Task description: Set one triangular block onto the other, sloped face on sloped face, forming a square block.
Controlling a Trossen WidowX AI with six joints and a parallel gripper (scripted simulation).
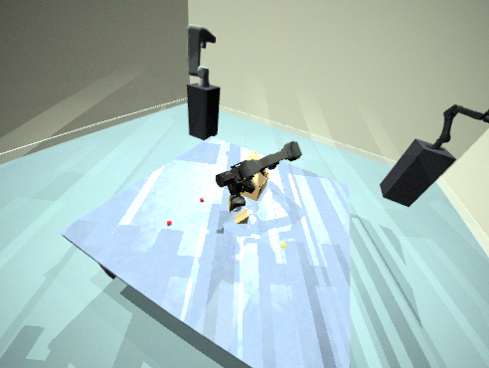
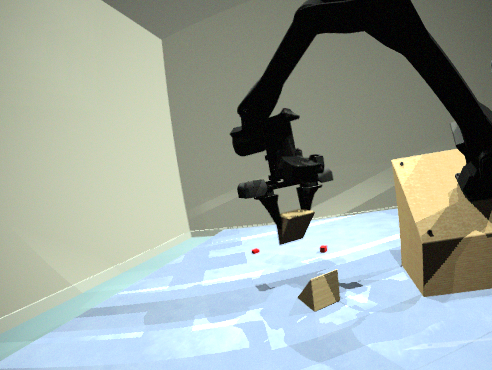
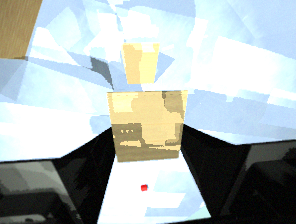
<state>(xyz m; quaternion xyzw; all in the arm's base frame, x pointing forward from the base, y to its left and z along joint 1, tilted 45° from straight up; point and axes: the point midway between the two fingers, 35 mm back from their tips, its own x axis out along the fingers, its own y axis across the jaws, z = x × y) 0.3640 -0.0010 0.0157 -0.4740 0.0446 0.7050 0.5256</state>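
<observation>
One triangular wooden block point(image 2: 324, 291) point(image 1: 242, 215) point(image 3: 141, 63) rests on the table point(image 1: 219, 303) point(image 2: 195, 340), a slope and a triangular end showing in the exterior view. My gripper point(image 2: 294, 224) point(image 3: 146, 126) is shut on the other triangular block, held in the air. This held block point(image 2: 296, 227) point(image 3: 147, 117) shows a broad face towards the wrist camera and looks narrower at its bottom in the exterior view. The two blocks are apart, the held one higher. In the top view the gripper mostly hides the held block.
The big wooden base point(image 2: 455, 267) point(image 1: 255, 188) point(image 3: 17, 25) under my arm stands close to the resting block. Two small red cubes point(image 1: 201, 200) point(image 1: 169, 223) point(image 2: 255, 251) point(image 2: 323, 249) and a small yellow object point(image 1: 283, 245) lie on the table. Two black pedestals point(image 1: 203, 111) point(image 1: 417, 171) stand beyond it.
</observation>
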